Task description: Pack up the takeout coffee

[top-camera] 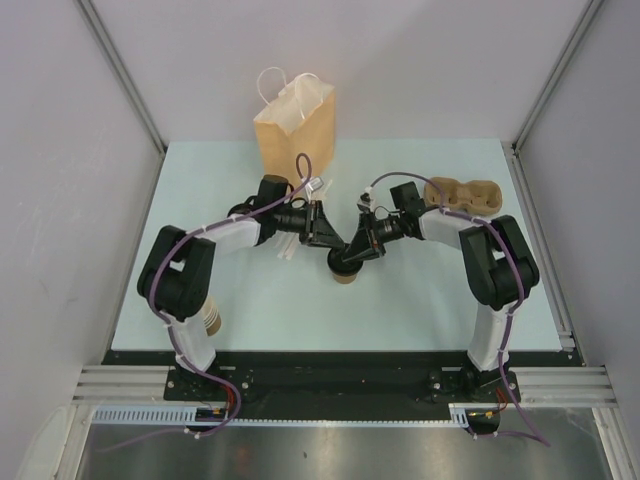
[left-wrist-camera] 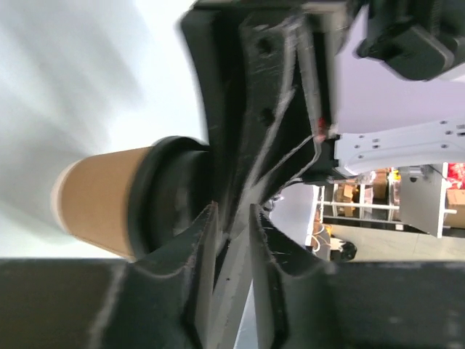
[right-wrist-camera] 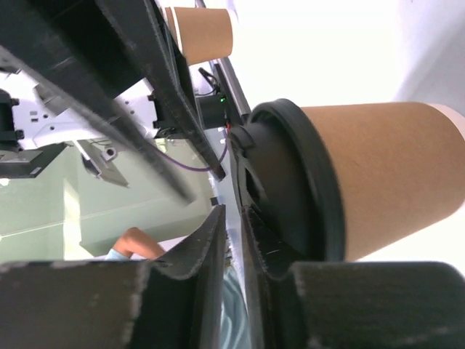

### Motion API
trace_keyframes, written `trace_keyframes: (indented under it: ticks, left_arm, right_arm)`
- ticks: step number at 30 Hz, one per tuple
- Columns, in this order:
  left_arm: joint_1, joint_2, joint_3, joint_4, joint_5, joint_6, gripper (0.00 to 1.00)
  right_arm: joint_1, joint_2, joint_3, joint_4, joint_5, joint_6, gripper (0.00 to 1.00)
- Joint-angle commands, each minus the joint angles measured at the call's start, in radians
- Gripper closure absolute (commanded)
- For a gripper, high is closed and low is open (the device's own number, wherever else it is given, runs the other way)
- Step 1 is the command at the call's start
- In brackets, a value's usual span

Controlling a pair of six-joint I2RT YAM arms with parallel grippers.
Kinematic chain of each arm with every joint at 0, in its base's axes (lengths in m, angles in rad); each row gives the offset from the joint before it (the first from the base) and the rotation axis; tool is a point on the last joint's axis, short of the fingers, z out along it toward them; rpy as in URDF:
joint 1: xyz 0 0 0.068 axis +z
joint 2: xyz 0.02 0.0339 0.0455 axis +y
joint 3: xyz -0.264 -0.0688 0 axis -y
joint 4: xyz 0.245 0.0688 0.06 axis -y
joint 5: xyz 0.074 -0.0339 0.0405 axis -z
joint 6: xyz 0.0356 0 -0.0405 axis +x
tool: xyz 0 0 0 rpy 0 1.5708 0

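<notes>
The takeout coffee point(top-camera: 345, 273) stands mid-table: a tan paper cup point(right-wrist-camera: 385, 174) with a black lid point(right-wrist-camera: 290, 189) on it. Both grippers meet over the lid from opposite sides. My left gripper point(top-camera: 337, 247) reaches in from the left. In its wrist view, the left gripper point(left-wrist-camera: 234, 211) has one finger against the lid point(left-wrist-camera: 163, 196) and a narrow gap with nothing in it. My right gripper point(top-camera: 359, 252) comes from the right. Seen from its own wrist, the right gripper point(right-wrist-camera: 232, 211) stands a slit apart and empty, one finger lying on the lid.
A brown paper bag point(top-camera: 295, 125) with handles stands open at the back centre. A moulded cup carrier point(top-camera: 462, 192) lies at the back right. A stack of paper cups point(top-camera: 211, 320) sits by the left arm's base, and the stack point(right-wrist-camera: 203, 33) also shows in the right wrist view.
</notes>
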Motion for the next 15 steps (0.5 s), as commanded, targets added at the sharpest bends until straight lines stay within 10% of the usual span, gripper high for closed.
trace_keyframes:
  ticks: [1, 9, 15]
  left_arm:
    - [0.006, -0.133, -0.007, 0.073, 0.029, -0.022, 0.66]
    - [0.034, -0.274, 0.035, -0.159, -0.023, 0.156, 0.3]
    - [0.034, -0.368, 0.174, -0.558, -0.256, 0.585, 0.0]
  right_arm:
    - [0.03, -0.068, 0.011, 0.058, 0.121, -0.001, 0.72]
    - [0.027, -0.21, 0.058, 0.04, 0.092, 0.009, 0.34]
    - [-0.052, -0.3, 0.088, -0.136, 0.158, -0.137, 0.0]
